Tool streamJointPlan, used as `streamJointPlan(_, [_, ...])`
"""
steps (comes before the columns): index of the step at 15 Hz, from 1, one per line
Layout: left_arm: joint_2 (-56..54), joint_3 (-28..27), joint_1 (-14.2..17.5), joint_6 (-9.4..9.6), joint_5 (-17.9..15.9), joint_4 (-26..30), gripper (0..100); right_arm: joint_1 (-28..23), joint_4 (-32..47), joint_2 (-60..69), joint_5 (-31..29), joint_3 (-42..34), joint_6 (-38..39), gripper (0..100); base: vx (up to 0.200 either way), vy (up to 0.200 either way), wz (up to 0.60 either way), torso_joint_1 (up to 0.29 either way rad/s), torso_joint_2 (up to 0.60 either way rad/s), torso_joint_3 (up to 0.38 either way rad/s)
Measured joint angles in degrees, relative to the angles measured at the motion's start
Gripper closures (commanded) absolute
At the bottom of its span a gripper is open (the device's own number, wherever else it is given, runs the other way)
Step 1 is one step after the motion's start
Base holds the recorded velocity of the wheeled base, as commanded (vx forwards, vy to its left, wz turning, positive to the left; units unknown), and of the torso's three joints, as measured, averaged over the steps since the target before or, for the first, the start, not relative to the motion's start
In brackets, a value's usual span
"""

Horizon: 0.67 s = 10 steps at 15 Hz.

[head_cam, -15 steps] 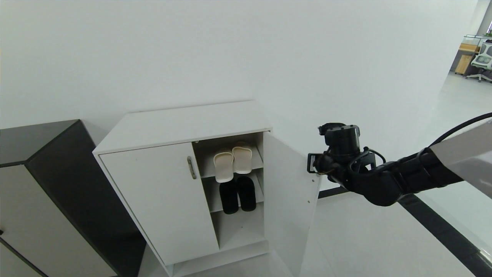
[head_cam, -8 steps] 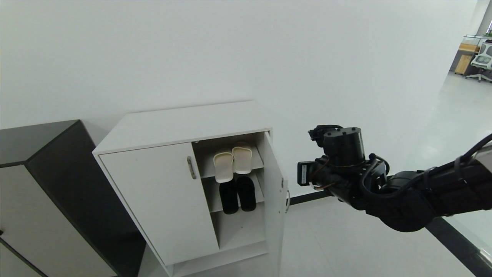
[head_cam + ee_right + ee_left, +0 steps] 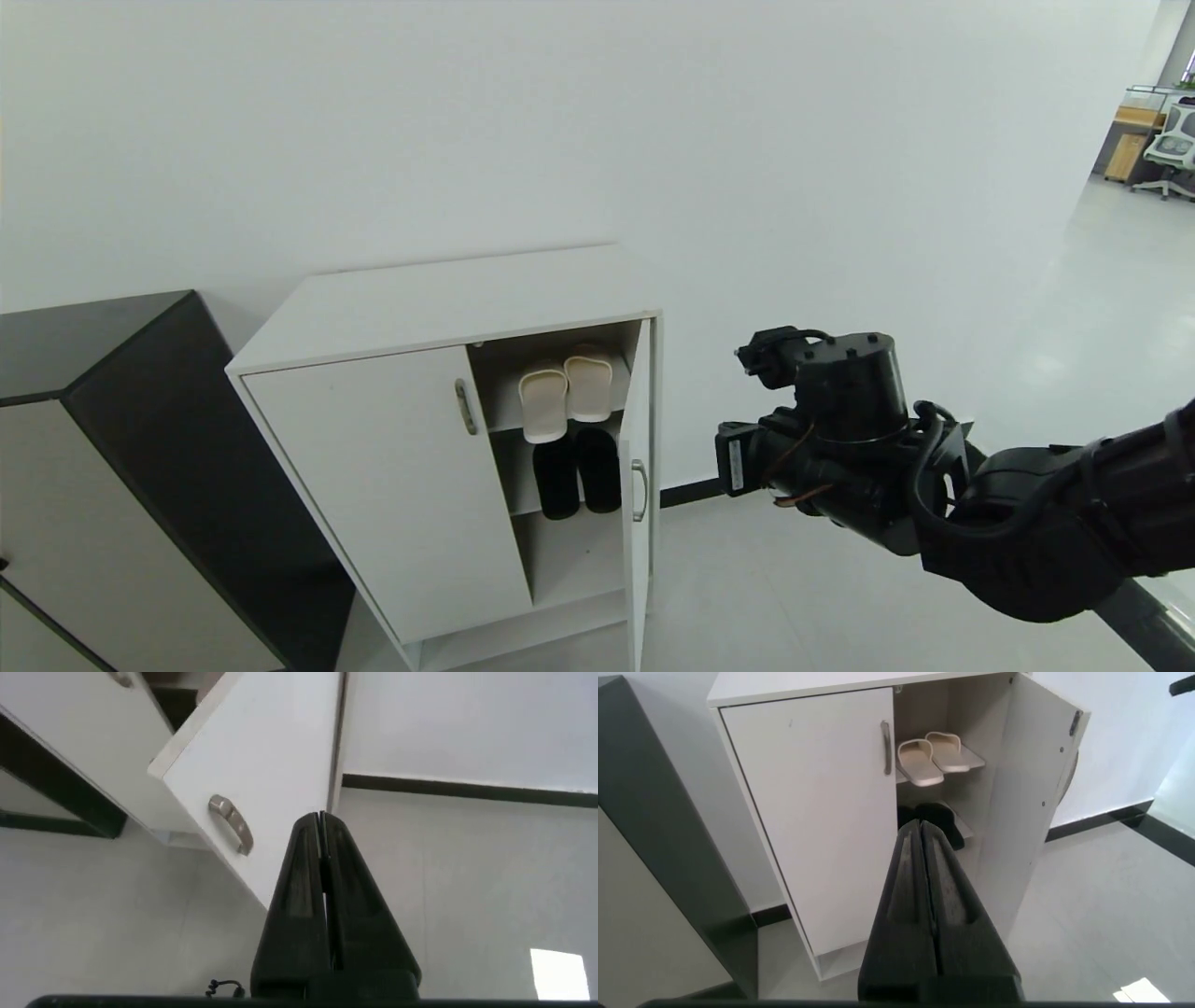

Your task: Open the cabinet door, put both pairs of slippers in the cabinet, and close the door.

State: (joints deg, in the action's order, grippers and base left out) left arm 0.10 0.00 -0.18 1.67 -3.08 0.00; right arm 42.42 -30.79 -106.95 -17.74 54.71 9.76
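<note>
The door (image 3: pixel 636 411) has swung halfway shut, the right gripper (image 3: pixel 322 821), fingers together and empty, clear of its outer face, slippers (image 3: pixel 567 397) already shelved.

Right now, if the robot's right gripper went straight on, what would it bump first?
Probably the half-open white cabinet door: the right gripper points at its outer face, beside the curved metal handle. The gap between them is unclear.
</note>
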Motion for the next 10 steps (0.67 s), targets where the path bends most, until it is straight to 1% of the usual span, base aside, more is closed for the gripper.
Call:
streamJointPlan(1, [0.0, 0.0, 0.0, -0.01, 0.0, 0.0, 100, 0.2, -0.4, 0.3, 0.1, -0.6, -0.4, 100, 0.000, 0.000, 0.00, 0.000, 0.00, 0.000])
streamJointPlan(7, [0.0, 0.0, 0.0, 0.00, 0.0, 0.0, 100, 0.4, -0.6, 1.0, 0.1, -1.6, -0.8, 100, 0.000, 0.000, 0.60, 0.002, 0.00, 0.003])
streamJointPlan(10, [0.0, 0.0, 0.1, -0.01, 0.0, 0.0, 100, 0.0, -0.7, 1.0, 0.1, -1.7, -1.1, 100, 0.000, 0.000, 0.00, 0.000, 0.00, 0.000])
